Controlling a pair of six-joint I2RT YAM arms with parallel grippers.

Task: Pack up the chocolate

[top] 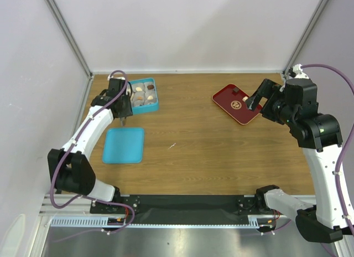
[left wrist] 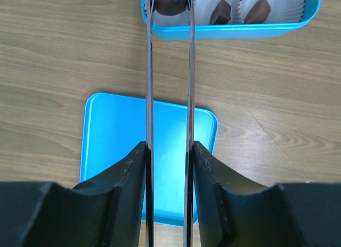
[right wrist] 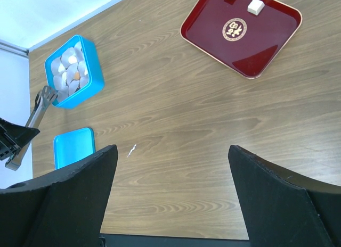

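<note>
While the left hand (left wrist: pixel 169 151) clamps long metal tongs (left wrist: pixel 149 87) on a round dark chocolate (left wrist: pixel 170 2) in the blue tin (left wrist: pixel 240 31) — likely placement — loosen next.

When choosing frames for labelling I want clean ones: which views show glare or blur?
Top external: even light, sharp, with only a dull sheen on the metal strip at the near edge. Left wrist: bright streaks on the tongs; left claw dark, soft-edged. Right wrist: glossy highlight on the red tray; right claw dark, slightly soft.

White arms (top: pixel 91 127), black joints, purple cables (top: pixel 323 66); black left hand (left wrist: pixel 169 146), right hand (right wrist: pixel 171 148).
</note>
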